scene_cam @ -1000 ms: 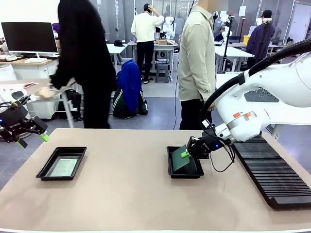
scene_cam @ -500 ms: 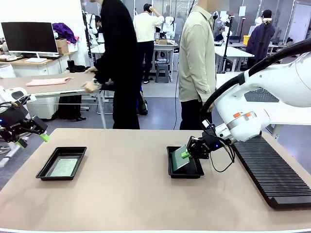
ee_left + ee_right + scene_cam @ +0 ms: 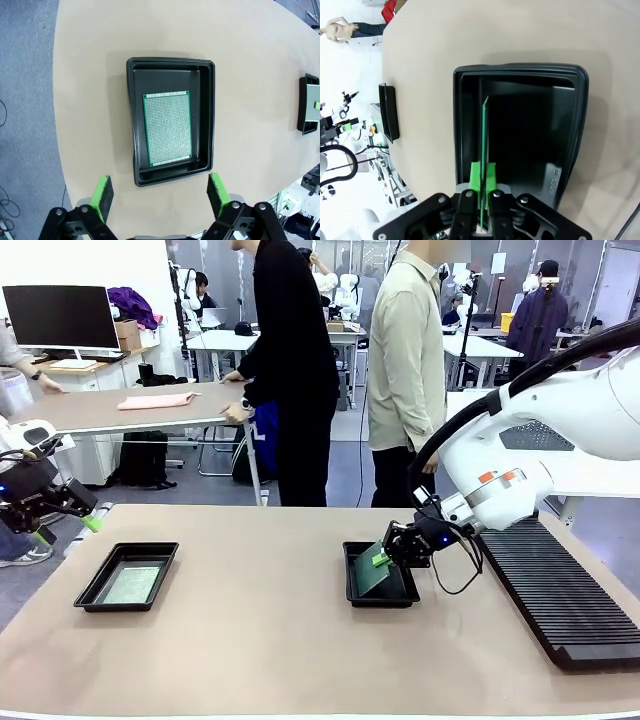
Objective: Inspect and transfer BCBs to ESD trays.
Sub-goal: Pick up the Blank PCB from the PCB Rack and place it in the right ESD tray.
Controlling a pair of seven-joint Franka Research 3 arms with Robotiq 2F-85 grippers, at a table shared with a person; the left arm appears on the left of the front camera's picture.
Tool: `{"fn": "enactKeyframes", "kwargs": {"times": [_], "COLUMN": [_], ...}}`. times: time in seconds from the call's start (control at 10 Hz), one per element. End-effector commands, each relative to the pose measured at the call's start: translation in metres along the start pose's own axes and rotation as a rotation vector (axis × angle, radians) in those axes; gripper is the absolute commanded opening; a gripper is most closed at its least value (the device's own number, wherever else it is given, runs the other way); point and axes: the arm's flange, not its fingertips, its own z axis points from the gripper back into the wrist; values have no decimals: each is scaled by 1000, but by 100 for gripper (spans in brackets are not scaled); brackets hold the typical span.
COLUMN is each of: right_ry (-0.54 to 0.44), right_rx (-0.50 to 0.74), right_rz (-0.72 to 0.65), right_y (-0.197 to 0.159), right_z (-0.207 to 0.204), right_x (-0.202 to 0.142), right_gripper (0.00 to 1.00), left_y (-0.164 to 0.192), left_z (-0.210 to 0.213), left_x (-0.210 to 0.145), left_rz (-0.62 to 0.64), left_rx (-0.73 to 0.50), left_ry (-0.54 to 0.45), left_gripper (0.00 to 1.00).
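Right gripper (image 3: 483,192): green pads pinched on the near edge of a BCB (image 3: 484,135), board held on edge inside the right ESD tray (image 3: 570,125), tilted against the tray's left side with its lower edge down near the floor. Held thus, probably, so the board can be tipped flat onto the tray floor instead of dropped; whether the pads have begun to ease off, cannot tell. In the front view, same gripper (image 3: 385,558) low over the same tray (image 3: 352,585), the board (image 3: 371,575) leaning inside it, long ribbed rack (image 3: 560,605) on the bench (image 3: 270,640) just to its right.

Left gripper (image 3: 159,192): jaws wide apart, holding nothing, hovering above the left ESD tray (image 3: 205,120), looking straight down at it. A second BCB (image 3: 167,127) lies flat on that tray's floor, square to the walls, seemingly already delivered. Parked high and off to the side in the front view (image 3: 65,520), likely to keep clear.

Compared with a second ago: board a little lower and flatter in the right tray; left arm unmoved; a person in black has walked rightward behind the bench.
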Motion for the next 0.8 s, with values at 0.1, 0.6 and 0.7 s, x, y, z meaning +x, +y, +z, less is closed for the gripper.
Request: {"fn": "enactKeyframes", "kwargs": {"times": [0.1,0.6,0.7], "right_ry": [-18,-5,-1], "right_rx": [-60,-128,-146], "right_rz": [-26,-53,-47], "right_y": [17,27,32], "right_z": [1,11,14], "right_x": [-2,-3,-3], "right_gripper": [20,44,48], "left_y": [2,2,2], "left_z": [-1,-1,-1], "left_x": [1,1,1], "left_rz": [0,0,0], "left_rx": [-1,-1,-1], "left_ry": [-9,-9,-9], "left_gripper": [100,100,100]}}
